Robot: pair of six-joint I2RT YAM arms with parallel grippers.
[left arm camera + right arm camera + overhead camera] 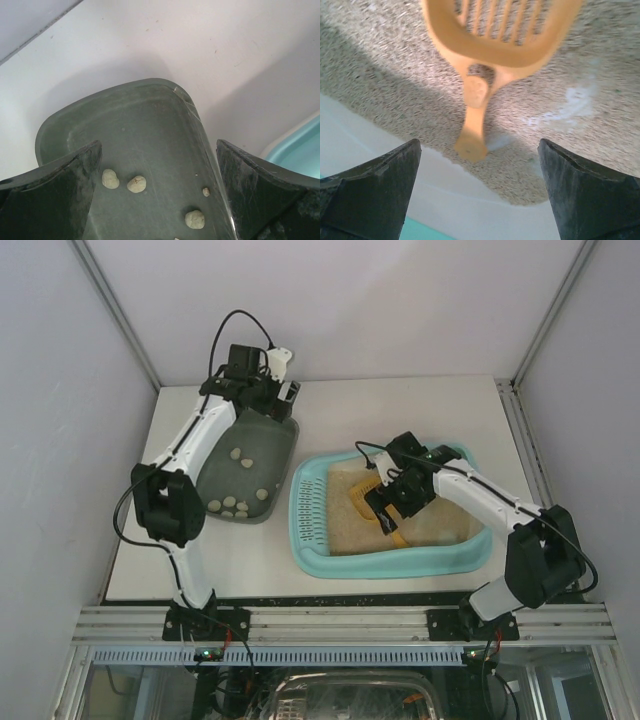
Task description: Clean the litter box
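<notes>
The light-turquoise litter box lies right of centre, grate at its left end, beige litter inside. An orange slotted scoop lies on the litter, its handle pointing at the box's pale wall. My right gripper hovers over the scoop, jaws wide open and empty; in the right wrist view the handle tip sits between them, untouched. My left gripper is open over the far end of the dark grey-green tray. In the left wrist view its jaws are high above the tray.
The dark tray holds several pale clumps, more at its near end. A corner of the litter box shows beside it. White walls enclose the table on three sides; the arm bases stand at the near edge.
</notes>
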